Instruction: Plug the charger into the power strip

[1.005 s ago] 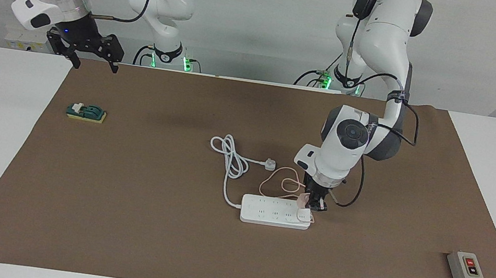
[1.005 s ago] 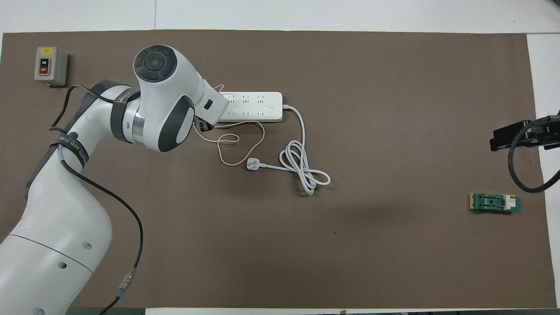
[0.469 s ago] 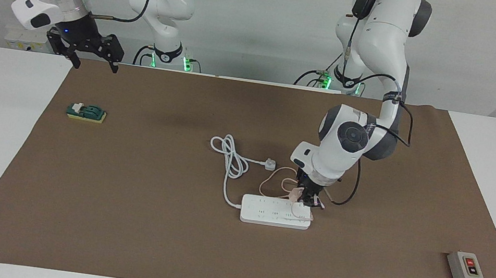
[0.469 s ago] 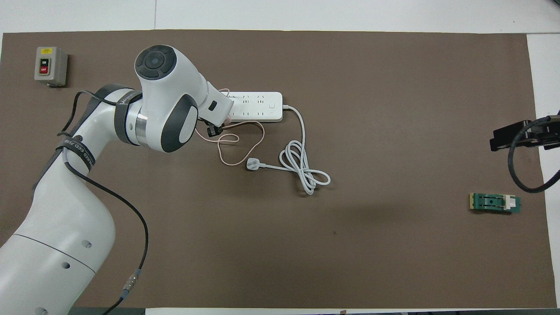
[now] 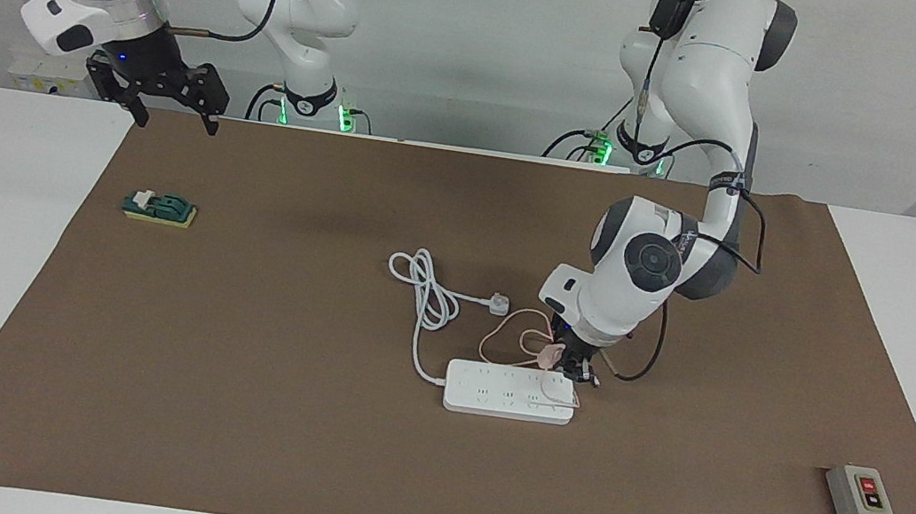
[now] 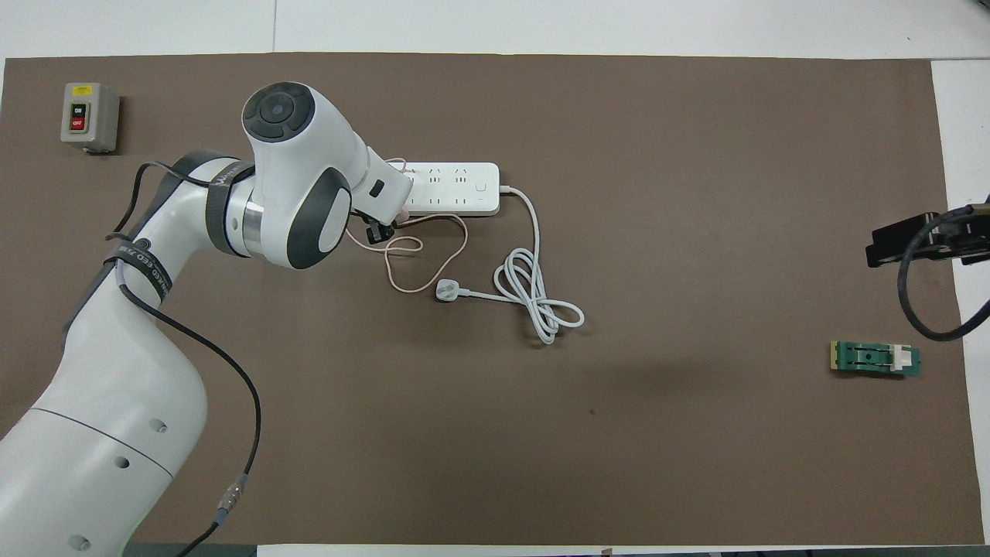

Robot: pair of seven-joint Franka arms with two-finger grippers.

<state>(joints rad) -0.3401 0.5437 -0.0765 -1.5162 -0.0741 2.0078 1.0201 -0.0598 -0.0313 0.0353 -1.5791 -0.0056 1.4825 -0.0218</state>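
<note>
Left gripper [image 5: 572, 370] clamped on pale pink charger [image 5: 550, 355], held tilted over power strip [image 5: 506, 392] end toward left arm's side. Strip lies mid-mat; thin pink cable [image 5: 505, 335] loops just nearer robots. Right gripper [image 5: 167, 95] waits, jaws wide, raised over mat edge.

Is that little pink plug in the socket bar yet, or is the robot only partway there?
Partway. Done: the left gripper is shut on the small pale pink cube charger and has it up at the long white power strip, at the end toward the left arm. In hand: lining it up. Left: pushing it into an outlet; it isn't seated. The right gripper waits open, raised over the table's edge.
</note>
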